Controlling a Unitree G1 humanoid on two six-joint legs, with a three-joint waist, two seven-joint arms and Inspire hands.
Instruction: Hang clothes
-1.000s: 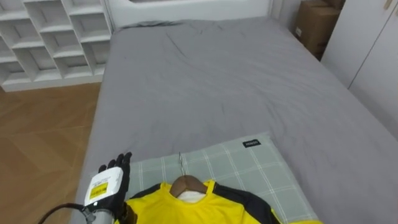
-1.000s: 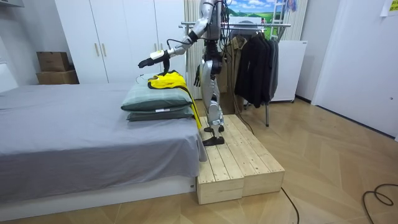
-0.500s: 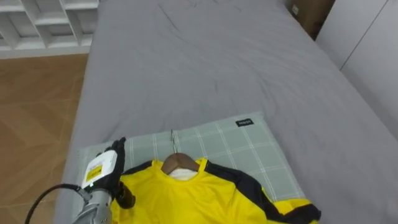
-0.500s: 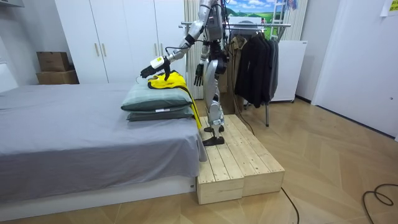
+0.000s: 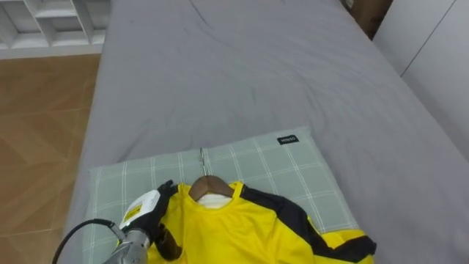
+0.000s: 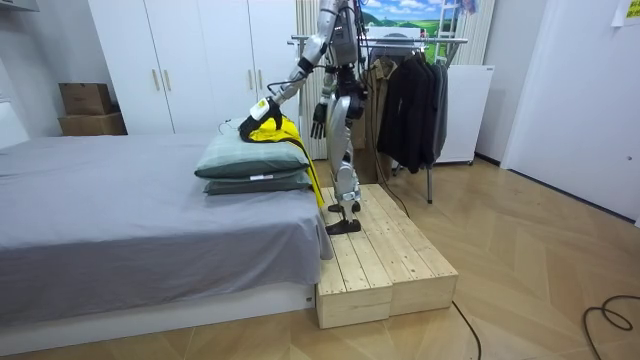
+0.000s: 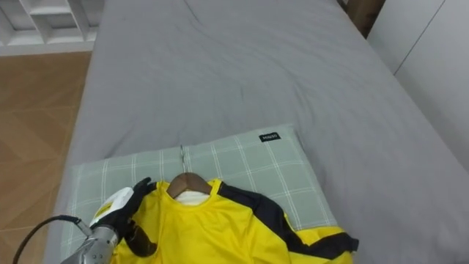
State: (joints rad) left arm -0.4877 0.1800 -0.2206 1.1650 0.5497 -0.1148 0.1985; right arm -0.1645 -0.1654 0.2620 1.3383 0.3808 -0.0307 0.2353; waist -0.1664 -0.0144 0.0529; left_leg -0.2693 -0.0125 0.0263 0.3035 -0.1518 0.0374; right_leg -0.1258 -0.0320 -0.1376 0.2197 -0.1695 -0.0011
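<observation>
Seeing my left hand (image 5: 149, 213) flat, fingers straight, on the yellow shirt (image 5: 242, 235) just left of the hanger (image 5: 210, 184); right hand (image 6: 318, 120) hangs relaxed.

Mostly matt cloth on my screen
I see a smooth yellow cloth shirt (image 5: 242, 235); a smooth brown wooden hanger (image 5: 211, 184) with a thin metal hook (image 5: 203, 160); a checked woven pillow (image 5: 293, 172); a wrinkled grey matt bedsheet (image 5: 256, 73); a pale bare-wood platform (image 6: 390, 265).

Bright, even, diffuse rm light; soft shadows only, darkest under bed (image 6: 130, 200) overhang.
</observation>
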